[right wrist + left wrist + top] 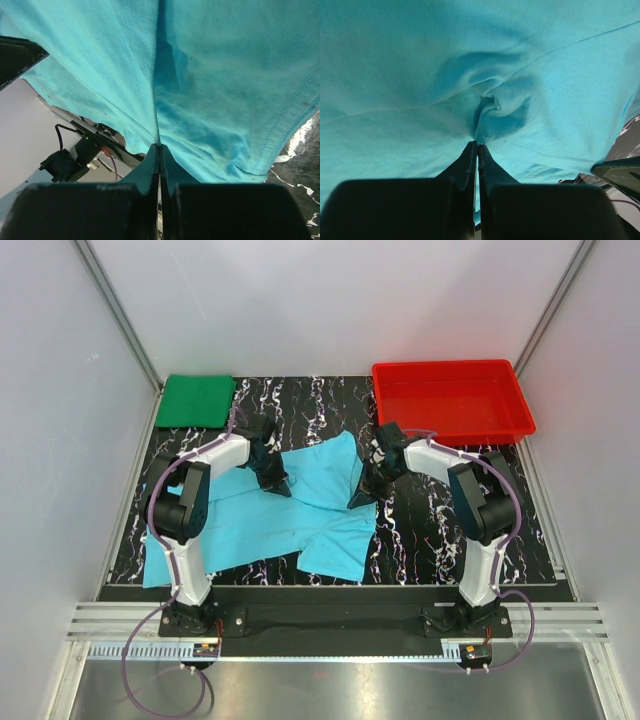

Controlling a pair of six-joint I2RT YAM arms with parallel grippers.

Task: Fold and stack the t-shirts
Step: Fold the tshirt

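black marbled surface (420,535), white walls (340,300). left gripper (280,487) and right gripper (358,501) each pinch the rumpled cyan t-shirt (250,525).

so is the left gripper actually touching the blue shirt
Touching. The left wrist view shows the left gripper with its shut tips pinching the light blue t-shirt, the cloth puckered right at them.
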